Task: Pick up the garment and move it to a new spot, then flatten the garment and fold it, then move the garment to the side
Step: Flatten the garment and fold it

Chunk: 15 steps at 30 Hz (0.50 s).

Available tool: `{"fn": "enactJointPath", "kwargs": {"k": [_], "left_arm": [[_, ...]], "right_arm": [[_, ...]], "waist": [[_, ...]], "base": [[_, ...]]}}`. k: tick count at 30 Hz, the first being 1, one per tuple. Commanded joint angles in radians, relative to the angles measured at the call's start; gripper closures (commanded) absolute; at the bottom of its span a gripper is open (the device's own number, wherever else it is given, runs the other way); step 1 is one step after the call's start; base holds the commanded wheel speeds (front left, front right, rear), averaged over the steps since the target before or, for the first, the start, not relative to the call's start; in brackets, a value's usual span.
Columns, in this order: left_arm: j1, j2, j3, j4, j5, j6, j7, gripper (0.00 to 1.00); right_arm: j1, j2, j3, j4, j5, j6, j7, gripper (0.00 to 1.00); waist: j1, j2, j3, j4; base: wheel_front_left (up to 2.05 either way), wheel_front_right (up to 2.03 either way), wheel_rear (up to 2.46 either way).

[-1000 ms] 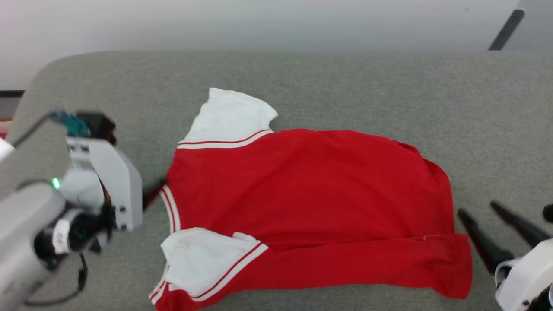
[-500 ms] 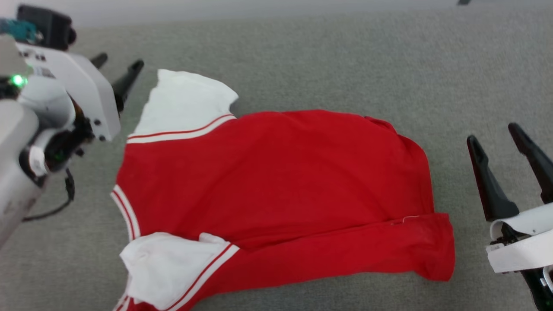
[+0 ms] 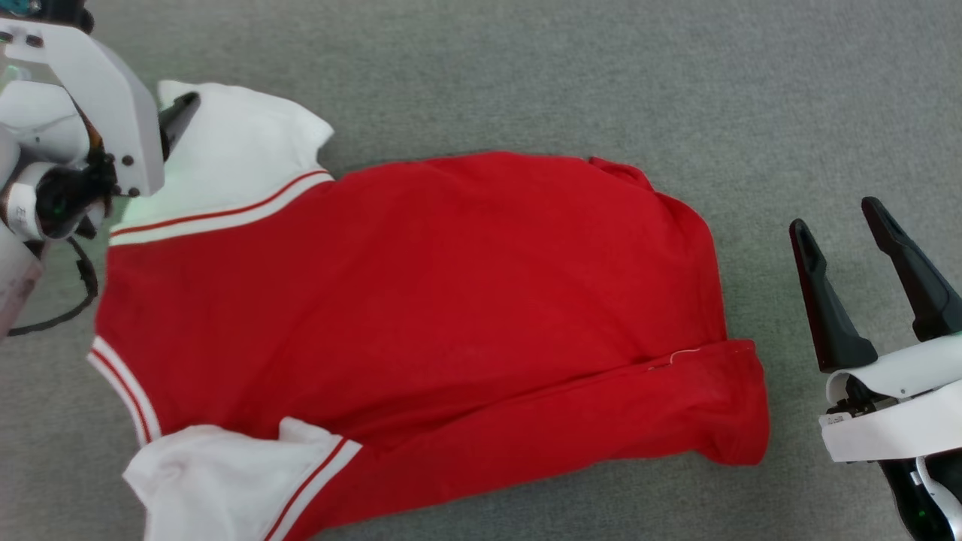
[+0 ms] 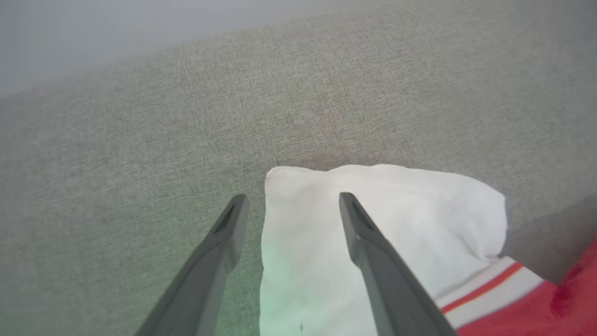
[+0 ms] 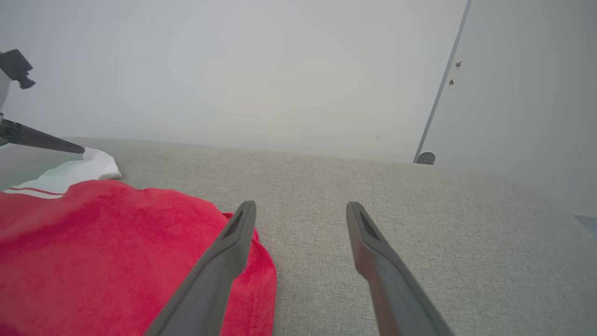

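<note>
The garment (image 3: 421, 285) lies spread on a grey cushion, plain red side up, with its collar end to the left. One white sleeve (image 3: 225, 158) lies at the far left and the other (image 3: 218, 481) at the near left. My left gripper (image 4: 293, 197) is open just above the far sleeve's (image 4: 396, 210) outer edge, one finger over the white cloth and the other over grey fabric. One of its fingers (image 3: 180, 114) is seen from the head. My right gripper (image 3: 835, 214) stands open and empty just right of the red hem (image 5: 140, 261).
The grey upholstered cushion (image 3: 526, 75) stretches wide beyond the garment and to its right (image 5: 419, 210). Behind it rises a pale wall, with a door edge and a doorstop (image 5: 425, 157) at the far right. A black cable (image 3: 75, 300) hangs from my left wrist.
The head camera has tilted down and closer. My left gripper has moved from beside the collar to the far white sleeve. The right gripper has shifted forward along the hem, still open.
</note>
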Motion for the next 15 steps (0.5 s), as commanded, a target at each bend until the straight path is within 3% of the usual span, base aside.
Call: {"fn": "enactJointPath", "kwargs": {"k": [1,13,14,15], "left_arm": [[-0.01,-0.007,-0.004,0.022,-0.005,-0.009,0.02,0.0],[-0.04,-0.078,-0.035,0.192,-0.044,-0.01,0.205,0.0],[-0.034,-0.086,-0.036,0.206,-0.055,-0.006,0.227,0.12],[-0.03,-0.094,-0.039,0.217,-0.063,-0.003,0.251,0.57]], "right_arm": [[-0.018,0.005,0.002,0.003,0.002,-0.001,-0.006,0.0],[-0.034,0.012,-0.001,0.016,0.027,-0.001,0.023,0.0],[-0.037,0.011,0.0,0.017,0.031,-0.001,0.026,0.0],[-0.037,0.012,0.003,0.021,0.04,-0.001,0.033,0.0]], "waist": [[0.0,-0.0001,0.029,-0.028],[0.0,-0.0001,0.055,-0.035],[0.0,-0.0001,0.056,-0.035],[0.0,-0.0001,0.056,-0.034]], "base": [[0.0,0.0,0.0],[0.0,0.0,0.0],[0.0,0.0,0.0],[0.0,0.0,0.0]]}}
